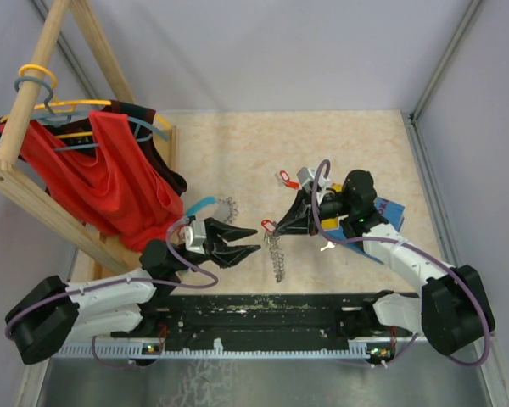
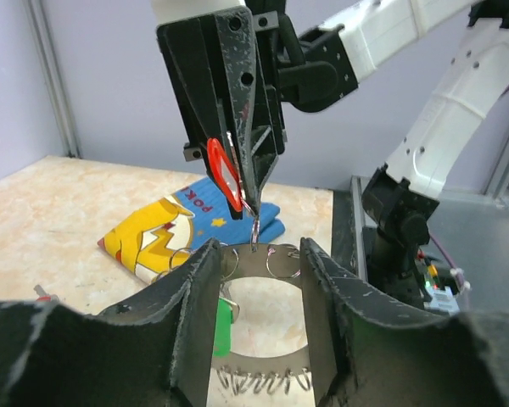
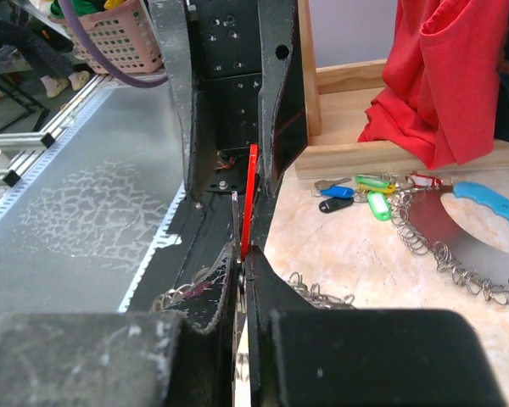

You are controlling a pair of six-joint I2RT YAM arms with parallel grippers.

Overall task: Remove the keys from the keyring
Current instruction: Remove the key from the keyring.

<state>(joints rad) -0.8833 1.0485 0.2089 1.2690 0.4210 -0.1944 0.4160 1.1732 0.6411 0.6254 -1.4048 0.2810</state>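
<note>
The keyring [image 1: 277, 259] hangs upright and edge-on between the arms. In the left wrist view it is a flat grey ring [image 2: 263, 358] fringed with silver loops, with a green-tagged key [image 2: 223, 326] on its left side. My right gripper [image 1: 271, 229] is shut on a red-tagged key [image 2: 223, 174], whose small split ring runs down to the top of the keyring. That red tag [image 3: 252, 195] shows edge-on between the right fingers. My left gripper [image 1: 256, 239] is open, its fingertips [image 2: 205, 263] just in front of the ring's two sides.
A second looped ring [image 1: 225, 206] with a blue handle [image 3: 483, 212] lies beside several loose tagged keys [image 3: 356, 191]. A red-tagged key [image 1: 282, 176] lies farther back. A blue-yellow pouch [image 1: 386, 216] is under the right arm. A wooden rack holding a red garment [image 1: 93, 178] stands left.
</note>
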